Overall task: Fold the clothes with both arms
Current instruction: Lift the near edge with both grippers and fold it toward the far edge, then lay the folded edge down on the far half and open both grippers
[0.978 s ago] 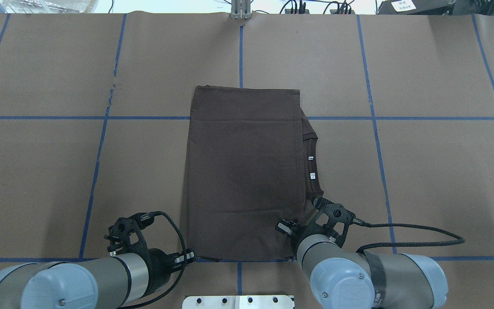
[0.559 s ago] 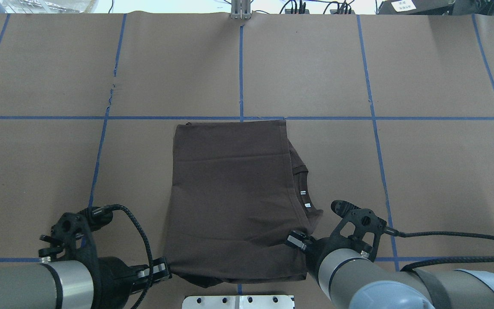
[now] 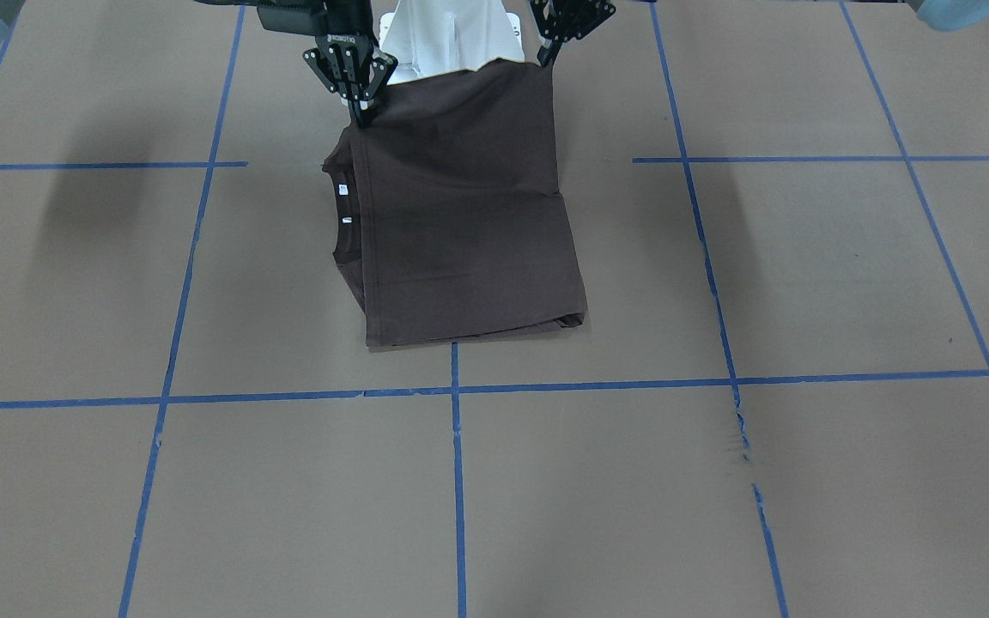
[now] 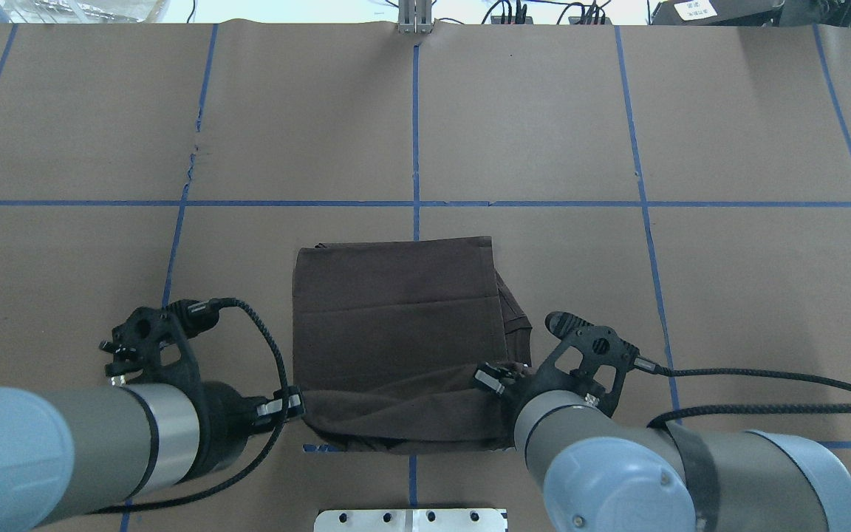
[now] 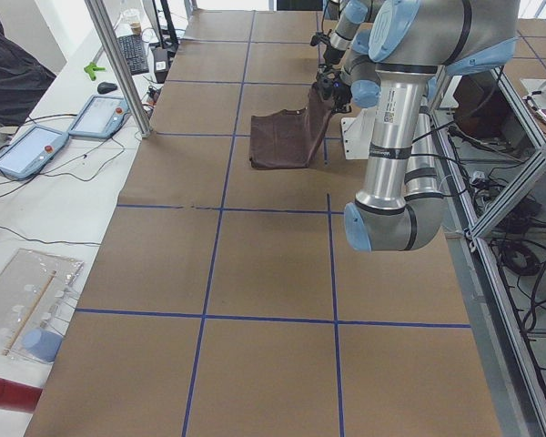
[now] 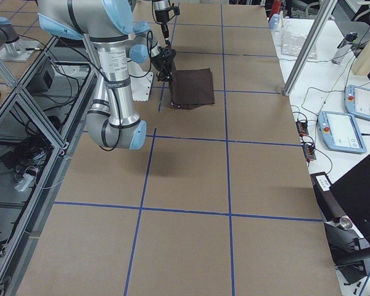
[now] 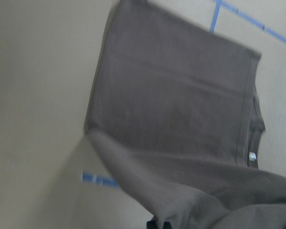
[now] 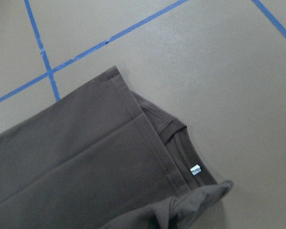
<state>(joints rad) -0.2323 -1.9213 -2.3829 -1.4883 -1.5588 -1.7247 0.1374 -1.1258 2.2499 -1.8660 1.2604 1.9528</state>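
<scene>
The clothes are one dark brown T-shirt [image 4: 396, 318], folded into a rectangle on the brown paper, also seen in the front view [image 3: 460, 223]. Its near edge hangs lifted off the table between the two arms. My left gripper [image 4: 294, 403] is shut on the near left corner, and my right gripper [image 4: 487, 377] is shut on the near right corner by the collar. In the front view the right gripper [image 3: 363, 113] and left gripper [image 3: 544, 57] hold that edge up. A white neck label [image 8: 195, 170] shows inside the ribbed collar.
Blue tape lines [image 4: 416, 125] grid the paper-covered table. A small tear in the paper [image 4: 193, 155] lies far left. A metal plate [image 4: 411, 519] sits at the near edge, the white pedestal [image 3: 452, 34] behind the shirt. Tablets [image 5: 100, 114] lie beyond the far edge.
Both grippers dragged the shirt toward the robot, then rose and came forward with the near edge. The far edge slid from beyond the cross tape line to this side of it.
</scene>
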